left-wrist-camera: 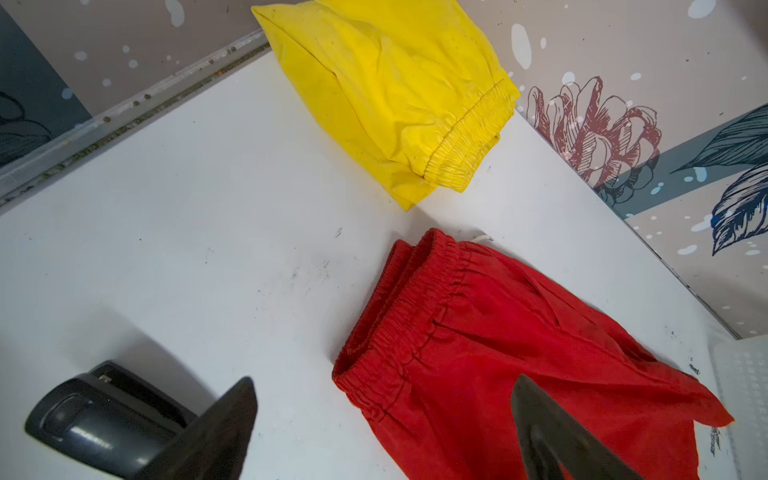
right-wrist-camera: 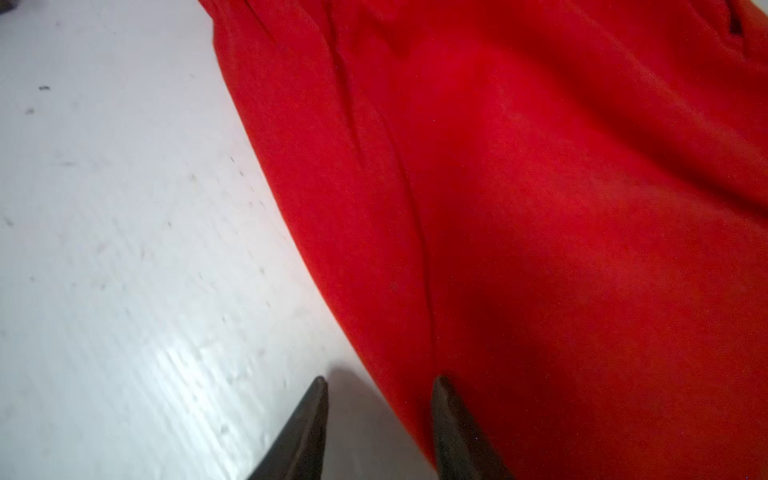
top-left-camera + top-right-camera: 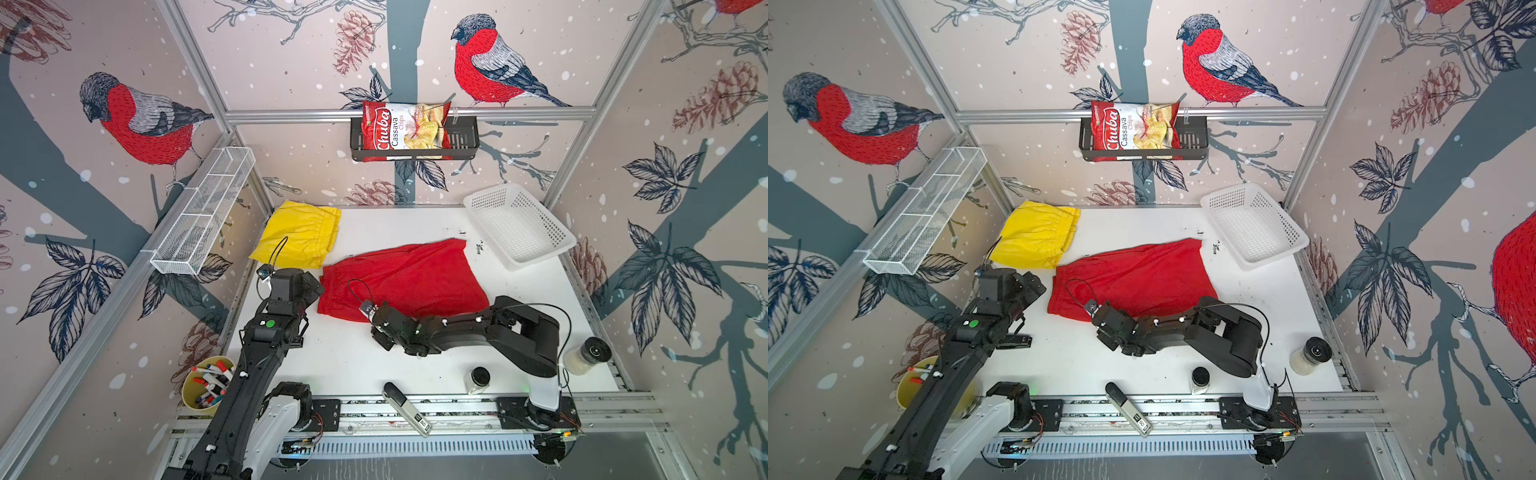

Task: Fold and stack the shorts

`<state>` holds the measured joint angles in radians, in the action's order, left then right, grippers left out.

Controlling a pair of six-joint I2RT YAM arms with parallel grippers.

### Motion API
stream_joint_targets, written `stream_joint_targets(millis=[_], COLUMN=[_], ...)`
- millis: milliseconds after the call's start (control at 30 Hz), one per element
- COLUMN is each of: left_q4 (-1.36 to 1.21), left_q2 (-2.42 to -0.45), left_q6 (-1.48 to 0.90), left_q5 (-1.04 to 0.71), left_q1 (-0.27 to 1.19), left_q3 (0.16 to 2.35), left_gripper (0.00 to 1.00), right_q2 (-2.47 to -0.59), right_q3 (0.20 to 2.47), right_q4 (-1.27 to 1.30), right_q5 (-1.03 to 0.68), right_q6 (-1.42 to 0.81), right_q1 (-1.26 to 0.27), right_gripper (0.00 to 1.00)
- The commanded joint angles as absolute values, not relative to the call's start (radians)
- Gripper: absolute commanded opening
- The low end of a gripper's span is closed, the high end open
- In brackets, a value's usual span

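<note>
The red shorts (image 3: pixel 407 282) lie spread across the middle of the white table (image 3: pixel 353 365), with their waistband toward the left. The yellow shorts (image 3: pixel 297 239) lie folded at the back left corner, next to the red pair. My left gripper (image 1: pixel 384 378) hovers wide open over the near corner of the red waistband (image 1: pixel 399 324), with nothing between its fingers. My right gripper (image 2: pixel 380 380) sits low at the red shorts' near edge (image 2: pixel 374 332). Its jaws stand narrowly apart, one finger over bare table and the other over red fabric. In both top views its fingertips are hidden under the wrist (image 3: pixel 386 326).
A white plastic basket (image 3: pixel 519 228) stands at the back right. A chips bag (image 3: pixel 405 126) sits in a black wall rack, and a wire shelf (image 3: pixel 203 212) hangs on the left wall. Two jars (image 3: pixel 588 355) (image 3: pixel 478 380), a stapler (image 3: pixel 405 407) and a cup of markers (image 3: pixel 208 382) line the front.
</note>
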<state>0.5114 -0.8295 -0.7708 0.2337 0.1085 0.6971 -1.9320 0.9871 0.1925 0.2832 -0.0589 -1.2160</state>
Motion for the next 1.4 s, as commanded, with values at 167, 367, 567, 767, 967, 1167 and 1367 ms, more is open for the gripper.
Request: stream_joint_targets(millis=[167, 367, 567, 767, 967, 1167, 1367], left_q4=[0.458, 0.469, 0.463, 0.468, 0.468, 0.451, 0.401], left_q2=[-0.891, -0.885, -0.891, -0.891, -0.89, -0.897, -0.93], left_q6=[-0.787, -0.773, -0.769, -0.762, -0.755, -0.758, -0.768], left_q5=[0.153, 0.155, 0.103, 0.08, 0.072, 0.053, 0.011], left_q1=[0.097, 0.072, 0.02, -0.008, -0.026, -0.032, -0.033], left_q3=[0.673, 0.68, 0.685, 0.68, 0.672, 0.654, 0.614], left_gripper=[0.93, 0.94, 0.94, 0.93, 0.93, 0.92, 0.91], right_q2=[-1.849, -1.796, -1.883, -2.051, -2.146, -2.082, -1.936], right_q3=[0.853, 0.88, 1.026, 1.184, 1.258, 1.138, 0.923], right_q4=[0.107, 0.111, 0.199, 0.256, 0.219, 0.212, 0.219], right_q5=[0.429, 0.459, 0.452, 0.4, 0.322, 0.264, 0.292], right_q6=[-0.124, -0.066, 0.056, 0.124, 0.117, 0.021, -0.043], right_q1=[-1.156, -1.169, -1.185, -1.185, -1.173, -1.133, -1.12], right_gripper=[0.02, 0.36, 0.86, 0.94, 0.71, 0.16, 0.2])
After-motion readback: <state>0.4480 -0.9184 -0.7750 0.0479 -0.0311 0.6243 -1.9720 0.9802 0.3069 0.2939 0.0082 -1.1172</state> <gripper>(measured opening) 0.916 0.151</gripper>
